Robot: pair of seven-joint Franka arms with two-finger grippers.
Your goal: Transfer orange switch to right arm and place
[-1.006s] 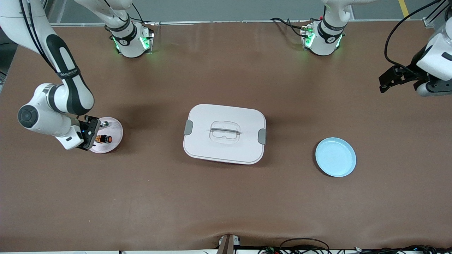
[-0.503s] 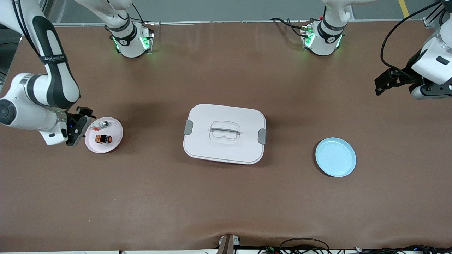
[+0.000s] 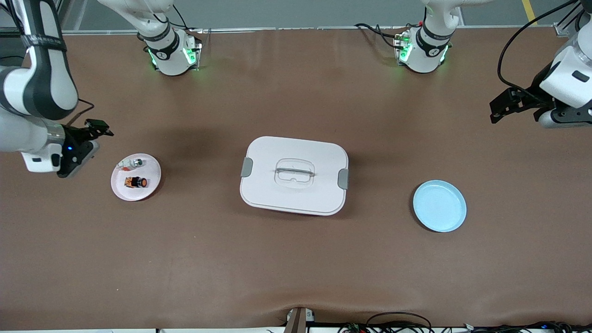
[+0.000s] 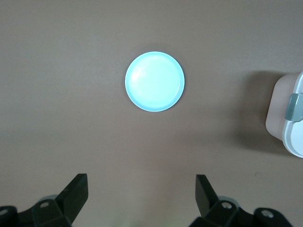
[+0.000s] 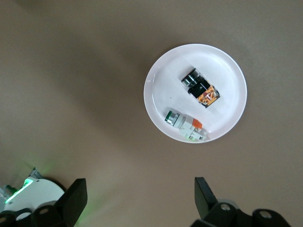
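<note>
Your orange switch (image 3: 135, 182) lies on its side on the small white plate (image 3: 150, 185) at the middle left of the front frame, just beside a white-and-silver part (image 3: 131, 163) sharing the same plate. Your right gripper (image 3: 83, 141) hangs over bare table at the far left edge, jaws spread wide and holding nothing; your left gripper (image 3: 506, 102) waits at the upper right, equally wide and empty, over the table up-frame of the blue plate (image 3: 439, 206). The white lidded box (image 3: 294, 175) sits at centre frame between the two plates. The risks, as things stand: the two small parts lie close together, so a slightly misaimed grasp could close on the wrong one or nudge the switch off the plate; a tiny rounded body may also slip during any hand-over between arms above the box.
</note>
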